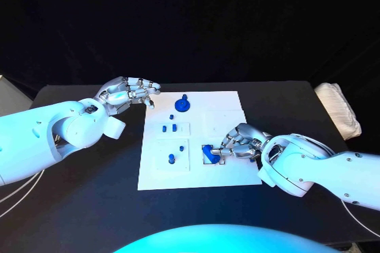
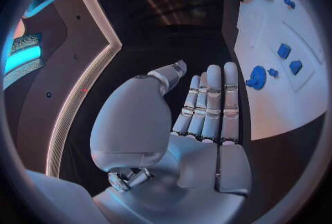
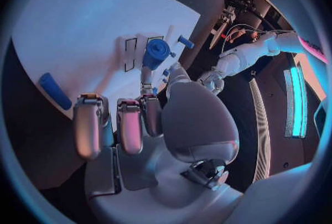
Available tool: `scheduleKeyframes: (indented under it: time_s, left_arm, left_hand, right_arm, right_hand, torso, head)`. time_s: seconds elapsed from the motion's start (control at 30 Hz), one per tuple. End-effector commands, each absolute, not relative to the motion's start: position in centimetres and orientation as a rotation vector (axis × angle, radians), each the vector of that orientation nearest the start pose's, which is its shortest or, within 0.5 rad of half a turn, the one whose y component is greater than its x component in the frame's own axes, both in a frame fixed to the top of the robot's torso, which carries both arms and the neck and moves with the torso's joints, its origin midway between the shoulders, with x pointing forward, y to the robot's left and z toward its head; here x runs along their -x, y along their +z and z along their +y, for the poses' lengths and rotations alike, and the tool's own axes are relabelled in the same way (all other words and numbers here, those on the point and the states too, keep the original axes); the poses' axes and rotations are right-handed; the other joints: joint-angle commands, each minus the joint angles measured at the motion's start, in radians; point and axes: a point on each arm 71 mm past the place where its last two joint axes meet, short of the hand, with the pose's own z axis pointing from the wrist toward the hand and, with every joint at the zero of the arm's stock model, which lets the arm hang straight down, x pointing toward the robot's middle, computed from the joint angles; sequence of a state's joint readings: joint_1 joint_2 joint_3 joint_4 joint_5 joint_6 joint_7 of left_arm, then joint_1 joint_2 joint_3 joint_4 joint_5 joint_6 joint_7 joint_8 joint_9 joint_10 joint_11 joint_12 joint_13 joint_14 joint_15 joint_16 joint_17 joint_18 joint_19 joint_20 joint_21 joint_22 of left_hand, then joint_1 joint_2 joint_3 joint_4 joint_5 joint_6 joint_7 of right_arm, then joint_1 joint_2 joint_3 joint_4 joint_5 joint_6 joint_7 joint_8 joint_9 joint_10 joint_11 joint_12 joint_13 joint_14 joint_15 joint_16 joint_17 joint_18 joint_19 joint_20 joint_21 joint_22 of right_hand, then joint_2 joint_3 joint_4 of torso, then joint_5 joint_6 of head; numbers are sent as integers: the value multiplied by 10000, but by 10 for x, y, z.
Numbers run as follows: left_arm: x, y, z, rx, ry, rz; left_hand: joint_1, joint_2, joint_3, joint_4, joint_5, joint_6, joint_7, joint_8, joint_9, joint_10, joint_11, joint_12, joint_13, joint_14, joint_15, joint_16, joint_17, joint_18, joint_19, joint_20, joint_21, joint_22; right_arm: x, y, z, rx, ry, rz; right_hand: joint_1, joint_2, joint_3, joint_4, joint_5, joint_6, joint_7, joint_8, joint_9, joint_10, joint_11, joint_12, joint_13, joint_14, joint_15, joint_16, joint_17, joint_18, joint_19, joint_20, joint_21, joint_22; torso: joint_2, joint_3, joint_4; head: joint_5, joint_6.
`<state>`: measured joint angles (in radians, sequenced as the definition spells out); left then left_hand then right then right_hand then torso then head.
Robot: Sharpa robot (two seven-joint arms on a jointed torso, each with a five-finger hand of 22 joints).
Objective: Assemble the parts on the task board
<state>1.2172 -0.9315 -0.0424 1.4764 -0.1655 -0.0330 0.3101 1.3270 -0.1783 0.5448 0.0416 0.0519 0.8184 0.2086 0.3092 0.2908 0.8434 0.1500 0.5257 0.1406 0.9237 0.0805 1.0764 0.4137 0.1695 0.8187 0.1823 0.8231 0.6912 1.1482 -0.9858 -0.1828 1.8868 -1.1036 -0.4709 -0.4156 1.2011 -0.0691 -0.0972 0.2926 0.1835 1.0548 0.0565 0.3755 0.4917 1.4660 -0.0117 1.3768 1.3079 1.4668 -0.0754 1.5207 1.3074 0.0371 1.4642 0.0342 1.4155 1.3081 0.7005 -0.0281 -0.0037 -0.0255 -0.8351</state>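
Task board (image 1: pixel 198 176) sits mid-desk (image 1: pixel 87 209), white plate, long side running away from the robot. Parts on it: round blue part (image 1: pixel 183 105) at the far end, two small blue blocks (image 1: pixel 168 128) mid-board on the left side, two blue pegs (image 1: pixel 174 154) in the near-left panel, and a bigger blue part (image 1: pixel 208 152) at the near-right recess.

Right robot hand (image 1: pixel 238 143) is raised over the board at that recess, fingers curled around the bigger blue part. Looks like contact in the head view, but I cannot tell if it's a real grip. In the right wrist view its fingertips (image 3: pixel 90 124) are bent in over the board.

Left robot hand (image 1: pixel 130 91) hovers off the board's far-left corner, above the dark desk. Left wrist view shows the palm (image 2: pixel 201 124) with fingers straight and close together, holding nothing.

White folded cloth (image 1: pixel 340 113) on the desk's right edge, well apart from the board.
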Motion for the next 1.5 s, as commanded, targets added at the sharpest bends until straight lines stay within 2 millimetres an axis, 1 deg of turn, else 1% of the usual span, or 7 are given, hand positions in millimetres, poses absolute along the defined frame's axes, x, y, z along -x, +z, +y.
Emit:
scheduleKeyframes:
  time_s: [0.03, 0.3, 0.77, 1.1, 1.17, 1.2, 1.5]
  left_arm:
    - [-491, -175, 249, 9213, -15879, 16243]
    - [-491, -176, 249, 9257, -15805, 16292]
    - [-492, -177, 251, 9315, -15695, 16310]
    - [-492, -178, 251, 9336, -15651, 16379]
    - [-492, -178, 251, 9332, -15655, 16390]
    - [-492, -178, 251, 9332, -15657, 16402]
    - [-491, -178, 250, 9341, -15680, 16533]
  left_hand:
    - [5, 55, 10, 73, -3, -71, -30, -32, 1, -70, -10, 57, -16, -46, 21, 35, 15, 139, 91, 6, -53, -15]
    - [22, 69, 17, 77, -3, -68, -31, -28, 4, -77, -9, 63, -16, -47, 22, 35, 16, 139, 101, 6, -64, -24]
    - [22, 69, 17, 77, -3, -68, -31, -28, 4, -77, -9, 63, -16, -47, 22, 35, 16, 139, 101, 6, -64, -24]
    - [164, 112, 59, 47, -6, -53, -31, -6, 19, -88, -12, 100, -15, -55, 15, 36, 19, 143, 156, -2, -103, -58]
    - [164, 112, 59, 47, -6, -53, -31, -6, 19, -88, -12, 100, -15, -55, 15, 36, 19, 143, 156, -2, -103, -58]
    - [164, 112, 59, 47, -6, -53, -31, -6, 19, -88, -12, 100, -15, -55, 15, 36, 19, 143, 156, -2, -103, -58]
    - [132, 100, 26, 93, -8, -63, -13, -6, 21, -100, 2, 112, -17, -57, 26, 36, 19, 137, 176, 0, -125, -74]
  right_arm:
    - [-378, -238, -187, -3199, 7179, 20371]
    - [-375, -243, -187, -2839, 7071, 20763]
    - [-374, -243, -174, -2578, 7668, 20743]
    - [-376, -244, -173, -2358, 7578, 20706]
    - [-377, -244, -173, -2234, 7399, 20694]
    - [-377, -245, -173, -2198, 7301, 20705]
    - [-380, -248, -175, -2165, 6498, 20852]
  right_hand:
    - [-75, 59, -8, 10, -37, 89, 9, 28, -9, 304, -51, -1, 1365, 846, -45, 31, 1652, -98, 768, -63, -32, 2233]
    - [-301, 174, -79, 13, -96, 66, 20, 6, -34, 286, -42, -37, 1353, 838, -38, 23, 1638, -93, 758, -63, -68, 2234]
    - [-313, 271, -81, -16, -68, 60, 19, -1, -46, 274, -42, -66, 1339, 836, -37, 23, 1639, -89, 752, -62, -88, 2234]
    - [791, 366, 72, -158, -127, -34, 53, -96, -147, 265, -16, -46, 1384, 833, -16, 24, 1656, -91, 745, -45, -79, 2253]
    - [1292, 400, 270, -165, -776, 6, 40, -116, -195, 282, -28, -4, 1420, 840, -27, 38, 1689, -97, 752, -51, -42, 2263]
    - [1463, 407, 365, -180, -848, 19, 27, -124, -212, 289, -38, 11, 1433, 842, -32, 43, 1700, -104, 761, -54, -2, 2273]
    - [1920, 690, 807, -105, -933, 188, -65, -73, -251, 336, -113, 99, 1498, 859, -86, 80, 1781, -123, 787, -92, 120, 2300]
  torso:
    - [-10, 0, -14]
    - [-18, -7, 47]
    - [5, -5, 4]
    - [2, -11, 12]
    - [6, -11, 9]
    - [13, -7, 10]
    - [15, -3, 16]
  head:
    - [-11, 3]
    - [-17, 17]
    - [16, 68]
    - [10, 112]
    - [11, 117]
    - [14, 115]
    - [25, 90]
